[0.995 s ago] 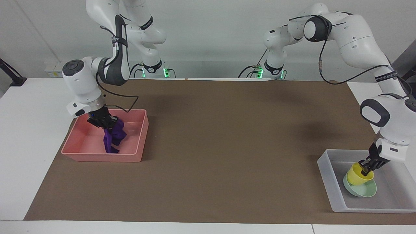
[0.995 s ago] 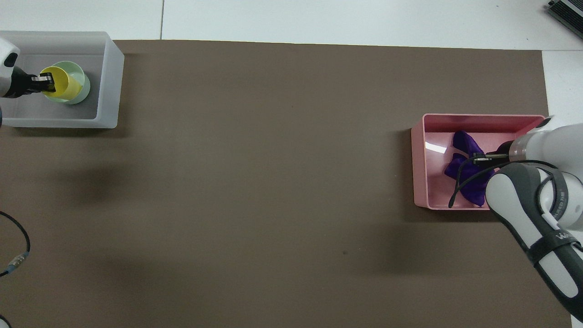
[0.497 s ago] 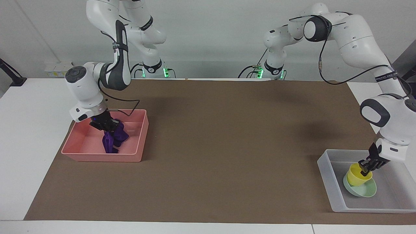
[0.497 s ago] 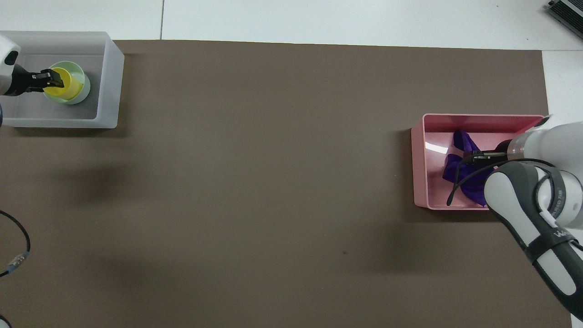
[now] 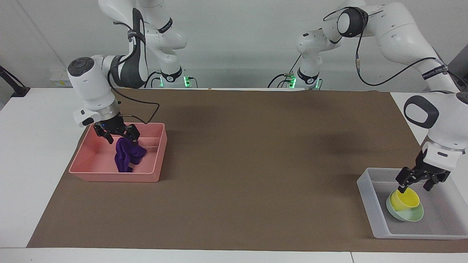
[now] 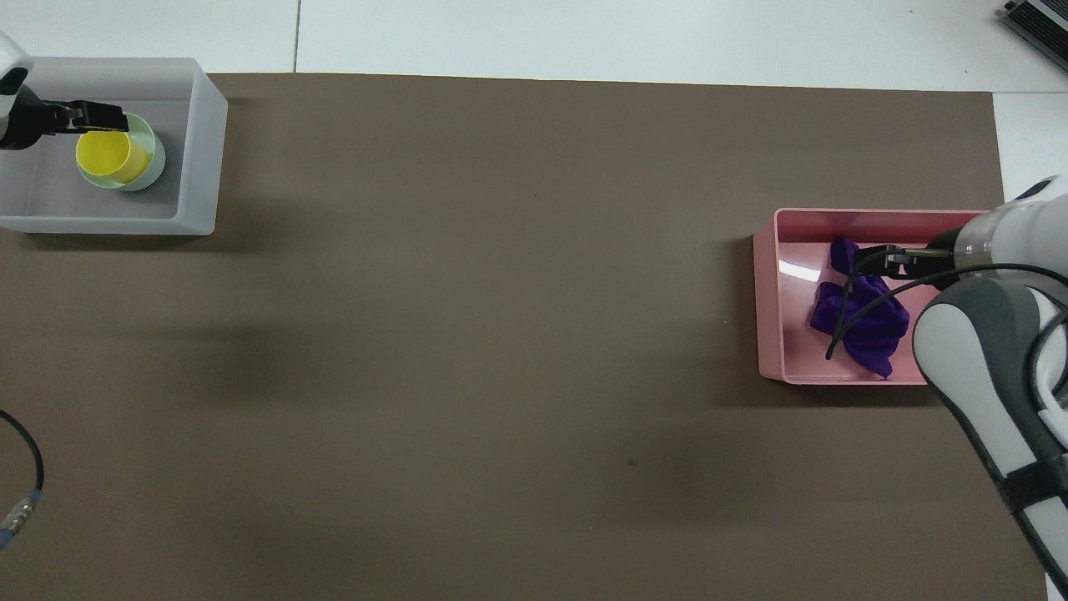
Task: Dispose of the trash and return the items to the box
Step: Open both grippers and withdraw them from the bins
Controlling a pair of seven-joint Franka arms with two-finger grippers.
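Observation:
The purple rag point(image 5: 126, 156) lies crumpled in the pink tray point(image 5: 109, 175) at the right arm's end of the table; it also shows in the overhead view point(image 6: 863, 321). My right gripper point(image 5: 121, 138) is open just above the rag, holding nothing; it shows in the overhead view point(image 6: 891, 259) too. The yellow cup point(image 5: 404, 199) sits tilted in the mint-green bowl point(image 5: 408, 215) inside the translucent box point(image 5: 365, 190) at the left arm's end. My left gripper point(image 5: 414, 187) is open and empty just above the cup point(image 6: 104, 156).
A brown mat point(image 5: 256, 164) covers most of the table. The pink tray point(image 6: 768, 292) and the translucent box point(image 6: 200, 142) stand at opposite ends of it. A loop of the left arm's own cable hangs beside it.
Both grippers have opened and risen. The right one let go of the rag, which now lies in the pink tray. The left one let go of the cup, which rests in the bowl.

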